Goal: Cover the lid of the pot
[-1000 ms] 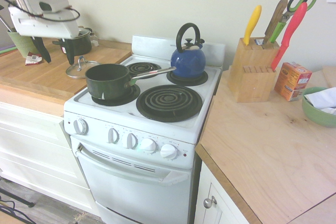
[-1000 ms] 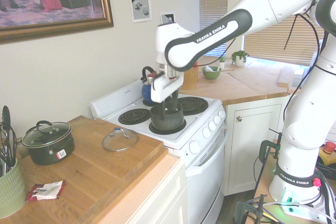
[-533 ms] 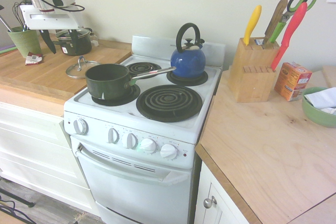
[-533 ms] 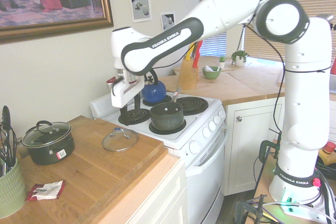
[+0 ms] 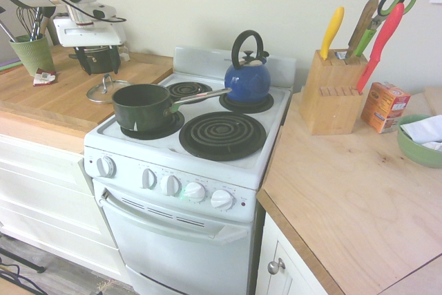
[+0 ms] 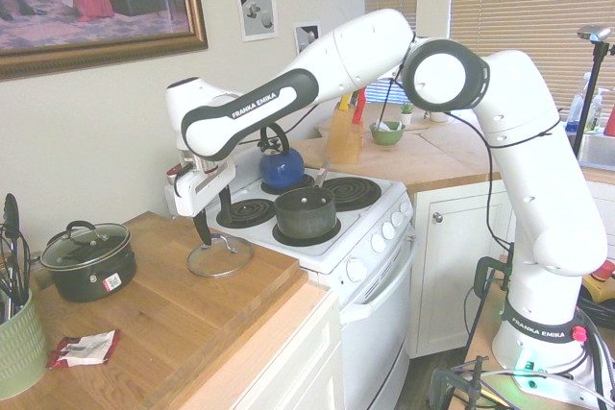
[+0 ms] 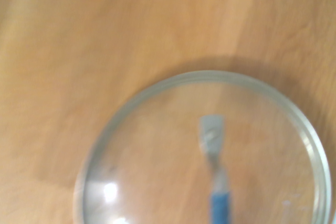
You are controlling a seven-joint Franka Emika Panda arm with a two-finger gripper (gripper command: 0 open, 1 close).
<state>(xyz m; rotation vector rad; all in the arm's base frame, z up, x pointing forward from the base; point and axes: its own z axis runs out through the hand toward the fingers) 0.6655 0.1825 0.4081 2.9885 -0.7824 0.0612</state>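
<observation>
The round clear glass lid [image 6: 233, 263] with a thin metal rim is lying flat on the wooden counter [image 6: 159, 319], just beside the white stove [image 5: 179, 246], with its handle facing up. The white two-finger gripper [image 6: 217, 232] is hovering close above the lid, around its wall-side part; whether a fingertip is touching the lid cannot be told. Its dark fingers are standing spread apart, released and holding nothing. In the wrist view, the handle is showing a metal end and a blue part.

Compared with a second ago, the gripper is no longer showing in front of the saucepan in the second exterior view; it is now showing over the stove-side part of the counter. The lid is staying in its place beside the stove, and the dark green saucepan [image 5: 143, 108] with the long silver handle is still sitting on the stove's front burner nearest that counter, uncovered. The blue kettle [image 5: 248, 81] is also remaining on the stove, at its back.

The white arm [image 6: 351, 60] is reaching past the stove with its elbow bent high, its forearm sloping down towards the counter and its fingers pointing downwards.
</observation>
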